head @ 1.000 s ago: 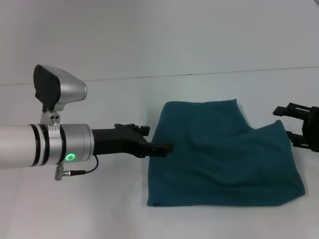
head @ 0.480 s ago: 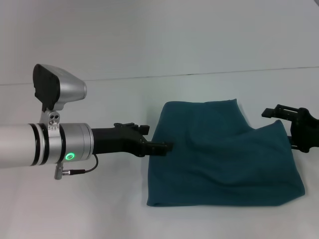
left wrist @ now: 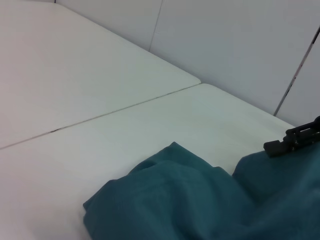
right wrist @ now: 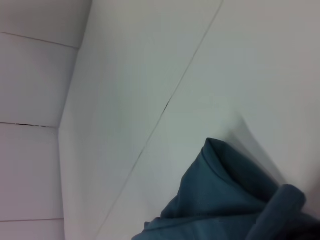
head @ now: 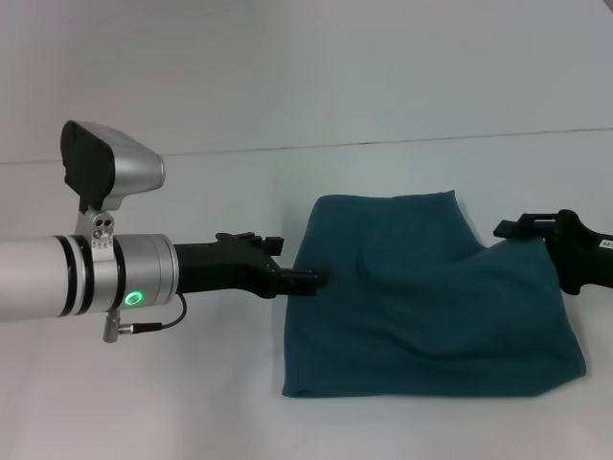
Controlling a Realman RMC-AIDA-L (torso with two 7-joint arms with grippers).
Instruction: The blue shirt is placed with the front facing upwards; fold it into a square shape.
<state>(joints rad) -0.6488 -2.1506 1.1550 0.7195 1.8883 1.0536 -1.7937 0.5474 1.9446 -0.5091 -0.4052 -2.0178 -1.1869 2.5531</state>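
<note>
The blue shirt (head: 431, 297) lies folded into a rough rectangle on the white table, plain teal side up, with no lettering showing. A notch dips into its far right edge. My left gripper (head: 308, 280) reaches in from the left, and its tip is at the shirt's left edge. My right gripper (head: 525, 228) comes in from the right, just above the shirt's upper right corner. The shirt also shows in the left wrist view (left wrist: 200, 205), with the right gripper (left wrist: 295, 137) beyond it. The right wrist view shows a folded shirt corner (right wrist: 230, 200).
The white table (head: 192, 383) has a seam (head: 383, 144) running across behind the shirt. A pale wall (left wrist: 240, 40) stands beyond the table's far edge. Bare table lies in front of and left of the shirt.
My right gripper has moved left toward the shirt's upper right corner and turned. My left gripper has drawn back slightly to the left. The shirt has not moved.
</note>
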